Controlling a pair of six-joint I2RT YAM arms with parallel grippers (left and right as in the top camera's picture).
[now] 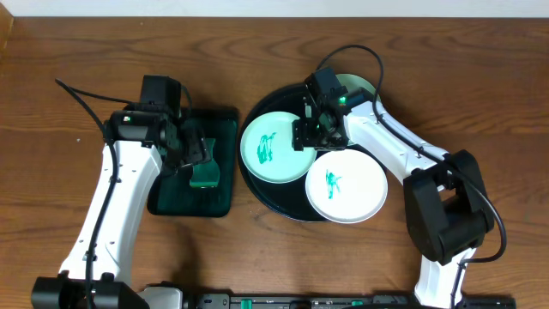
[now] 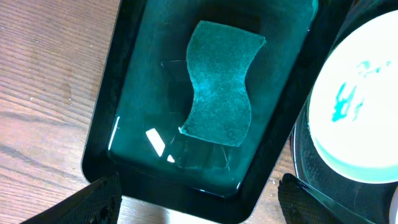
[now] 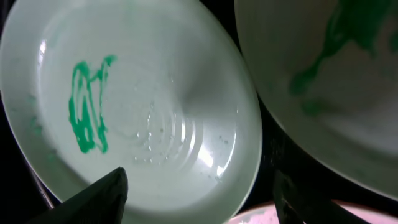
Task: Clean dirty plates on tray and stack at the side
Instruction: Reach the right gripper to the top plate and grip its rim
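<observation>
**Item 1**, nearest us, lower right of the overhead view: a white plate (image 1: 346, 184) with a small green smear in its middle. It lies on the round black tray (image 1: 279, 199) and reaches past the tray's lower-right rim.

**Item 2**, centre of the frame: a second plate (image 1: 273, 148), teal-tinted, with a green smear near its middle. It lies flat on the left half of the same tray.

**Item 3**: the right claw (image 1: 313, 133), over that plate's right edge. In its wrist view we see its fingers (image 3: 99, 196) spread wide, nothing between them, the plate below. Whether it touches the plate we cannot tell.

**Item 4**, left of centre: a rectangular dark green tray (image 1: 223, 124) on the wooden table (image 1: 69, 60), just beside the round tray. It holds a green sponge (image 2: 221, 93).

**Item 5**: the left claw (image 1: 199, 159), above the sponge, jaws fully apart and empty.

**Item 6**, farthest, upper right: a third plate (image 1: 356, 86), largely hidden under the right arm, at the round tray's back rim.
</observation>
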